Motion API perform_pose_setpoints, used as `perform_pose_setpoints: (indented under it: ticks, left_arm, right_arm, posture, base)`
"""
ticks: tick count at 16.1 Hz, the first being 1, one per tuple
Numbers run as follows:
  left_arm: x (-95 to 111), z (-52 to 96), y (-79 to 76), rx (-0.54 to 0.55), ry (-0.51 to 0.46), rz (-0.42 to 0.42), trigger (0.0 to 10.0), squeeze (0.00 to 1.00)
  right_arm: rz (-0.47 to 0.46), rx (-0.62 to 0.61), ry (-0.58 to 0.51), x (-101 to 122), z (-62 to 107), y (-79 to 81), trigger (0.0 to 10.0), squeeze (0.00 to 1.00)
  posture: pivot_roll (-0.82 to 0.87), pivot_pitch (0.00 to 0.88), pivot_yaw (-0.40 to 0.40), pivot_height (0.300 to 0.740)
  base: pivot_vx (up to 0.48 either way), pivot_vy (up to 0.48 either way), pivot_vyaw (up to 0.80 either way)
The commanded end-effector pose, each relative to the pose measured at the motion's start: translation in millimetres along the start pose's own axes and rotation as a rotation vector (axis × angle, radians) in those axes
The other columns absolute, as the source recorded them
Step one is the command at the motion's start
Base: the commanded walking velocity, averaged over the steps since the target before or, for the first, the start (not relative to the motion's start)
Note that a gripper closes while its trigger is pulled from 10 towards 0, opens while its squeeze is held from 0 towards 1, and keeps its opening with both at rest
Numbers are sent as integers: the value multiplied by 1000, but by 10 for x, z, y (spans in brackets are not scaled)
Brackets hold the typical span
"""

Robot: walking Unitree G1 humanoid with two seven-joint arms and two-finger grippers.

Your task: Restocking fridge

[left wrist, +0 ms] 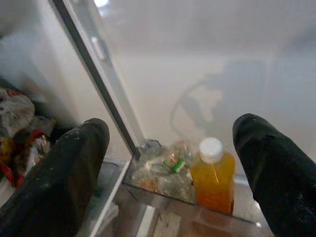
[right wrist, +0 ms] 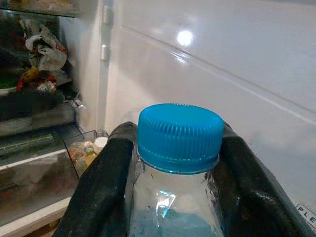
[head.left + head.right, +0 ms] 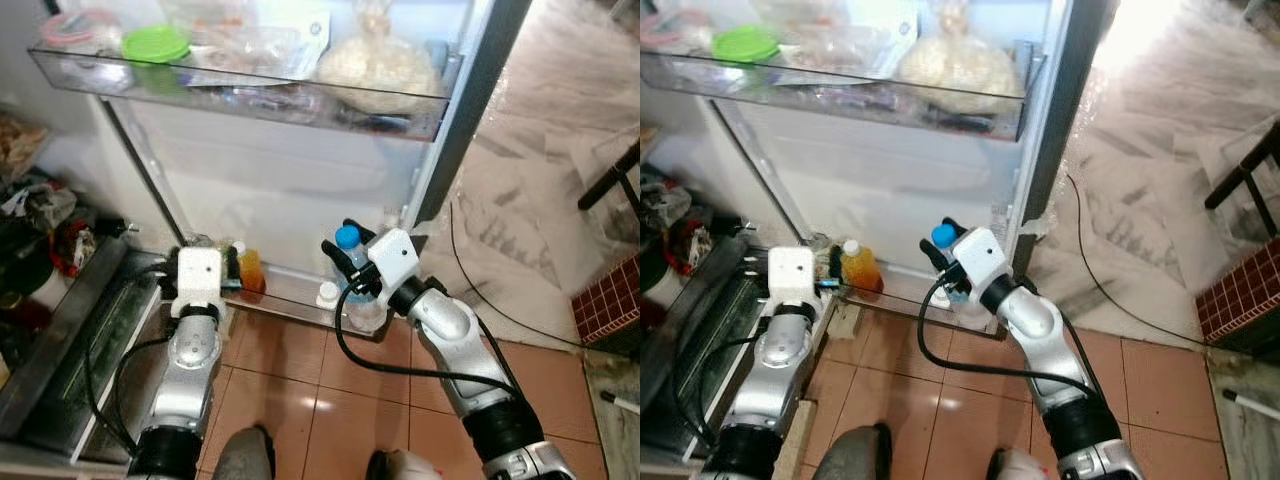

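The right gripper (image 2: 177, 182) clamps a blue-capped water bottle (image 3: 349, 262) over the door shelf (image 3: 300, 296), while the left gripper (image 1: 170, 173) (fingers spread wide) faces an orange juice bottle (image 1: 212, 175).

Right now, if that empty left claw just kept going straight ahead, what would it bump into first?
Probably the orange juice bottle in the bottom door shelf: it stands between the open left gripper's fingers, slightly toward one side. Depth is hard to judge.
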State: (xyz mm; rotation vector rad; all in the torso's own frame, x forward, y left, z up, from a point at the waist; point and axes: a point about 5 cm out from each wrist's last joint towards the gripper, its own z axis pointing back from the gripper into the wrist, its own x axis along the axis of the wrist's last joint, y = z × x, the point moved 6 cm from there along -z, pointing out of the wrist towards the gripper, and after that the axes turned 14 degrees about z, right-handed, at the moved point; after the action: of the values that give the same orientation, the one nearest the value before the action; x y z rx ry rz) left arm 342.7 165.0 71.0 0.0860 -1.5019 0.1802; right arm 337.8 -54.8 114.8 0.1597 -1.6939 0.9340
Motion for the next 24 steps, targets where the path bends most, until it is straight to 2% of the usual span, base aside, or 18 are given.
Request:
perform_pose_setpoints:
  ticks: [1, 5, 8, 10, 14, 18, 24]
  left_arm:
    - [9, 25, 38, 19, 6, -6, 10000, 0]
    - [27, 100, 86, 27, 21, -17, 10000, 0]
    - [-4, 150, 79, 26, 42, -21, 10000, 0]
    - [49, 190, -1, -12, 26, -28, 10000, 0]
    - [39, 228, -15, -29, 34, -21, 10000, 0]
    - [64, 222, -67, -52, 22, -18, 10000, 0]
    - [62, 225, -85, -58, 25, -22, 10000, 0]
  right_arm:
    - [17, -9, -29, 68, -35, -35, 10000, 0]
    - [36, -41, -41, 79, -29, -90, 10000, 0]
    - [28, -51, -35, 52, -4, -71, 10000, 0]
    - [17, -68, -25, 31, 23, -80, 10000, 0]
    - [6, -109, -11, -7, 52, -136, 10000, 0]
    - [24, -105, -21, 20, 45, -104, 10000, 0]
    - [19, -101, -6, -22, 62, -92, 10000, 0]
  posture:
    - [95, 89, 8, 740]
    - [101, 119, 13, 740]
    - [97, 122, 12, 740]
    - [86, 126, 13, 740]
    - [83, 124, 13, 740]
    - [82, 119, 12, 740]
    - [84, 124, 11, 740]
  base:
    - [0, 382, 0]
    - [0, 462, 519]
    - [0, 370, 0]
    - [0, 0, 0]
    - [0, 0, 0]
    - [0, 0, 331]
    - [289, 0, 0]
